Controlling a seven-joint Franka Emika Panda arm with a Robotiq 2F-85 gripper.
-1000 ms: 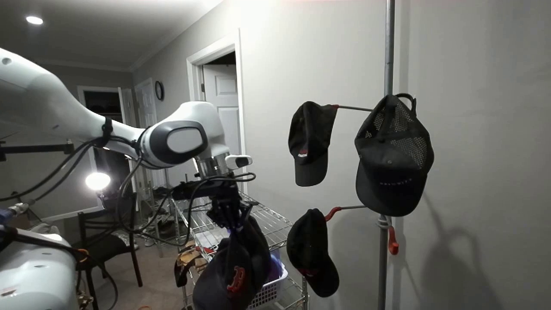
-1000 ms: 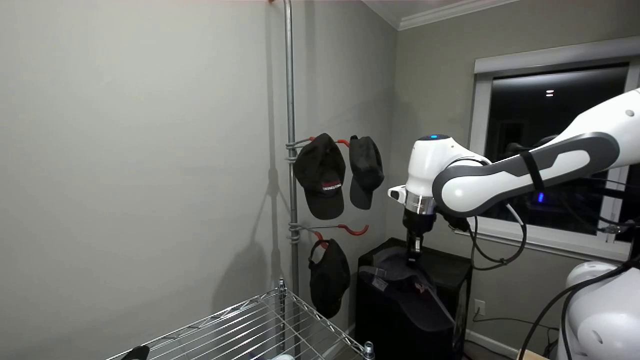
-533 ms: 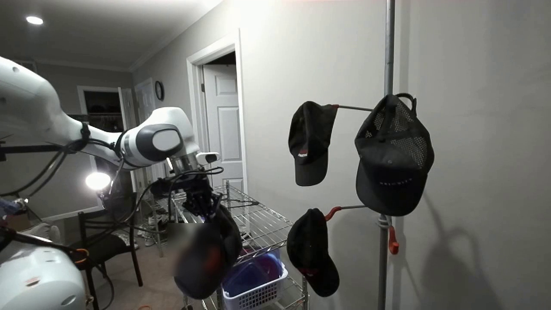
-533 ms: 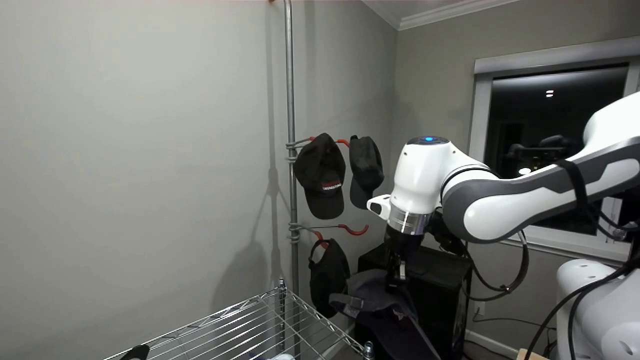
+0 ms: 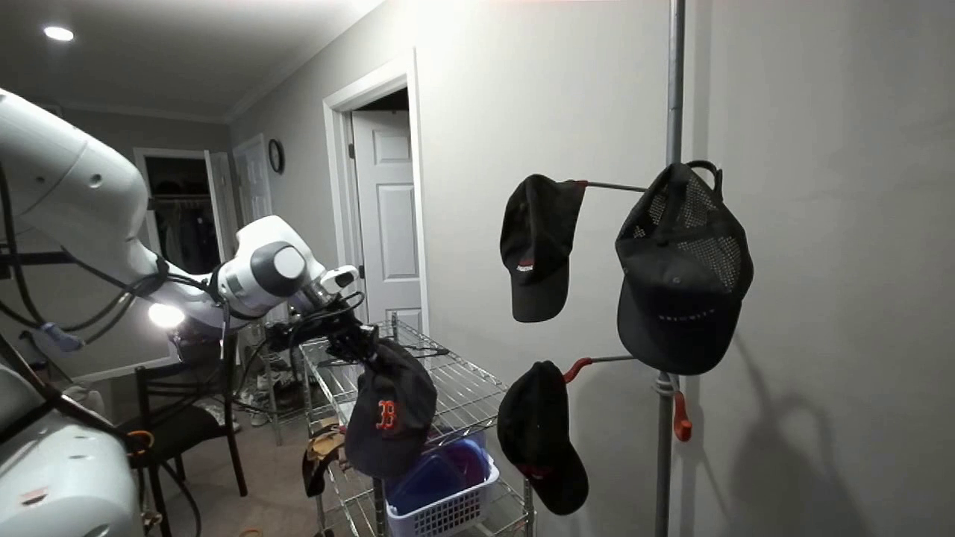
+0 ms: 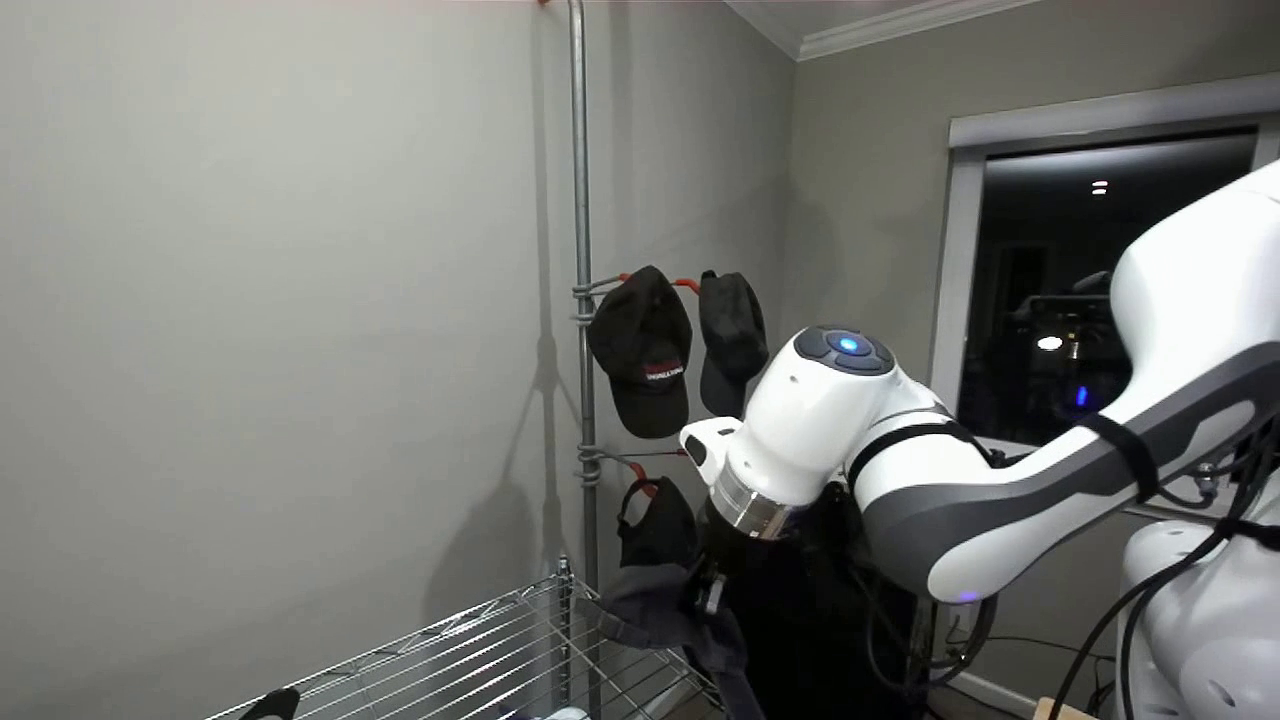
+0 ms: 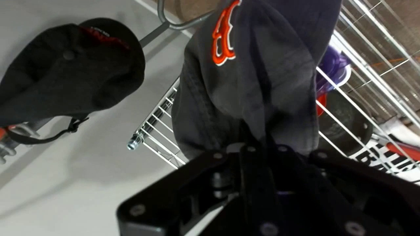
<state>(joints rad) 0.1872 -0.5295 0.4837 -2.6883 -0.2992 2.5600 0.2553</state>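
The claw (image 7: 260, 148) is pinching the cloth of a dark baseball cap (image 5: 406, 410) with an orange-red letter B, at its crown; the cap hangs in the air, the brim lower than the crown. In an exterior view it appears in front of the wire shelf rack (image 6: 441, 633); whether it touches the wires, I cannot tell. In my judgement the step in hand is carrying, and it needs slow and smooth motion, because the cloth looks soft and may swing around the small pinched place. A firm squeeze is better than a light one. Enough room should be given to the black baseball cap (image 5: 539, 440), which hangs near it on a red-tipped hook (image 5: 576, 369), and to the corner post (image 6: 565, 600) of the rack, where the brim or the strap could catch.
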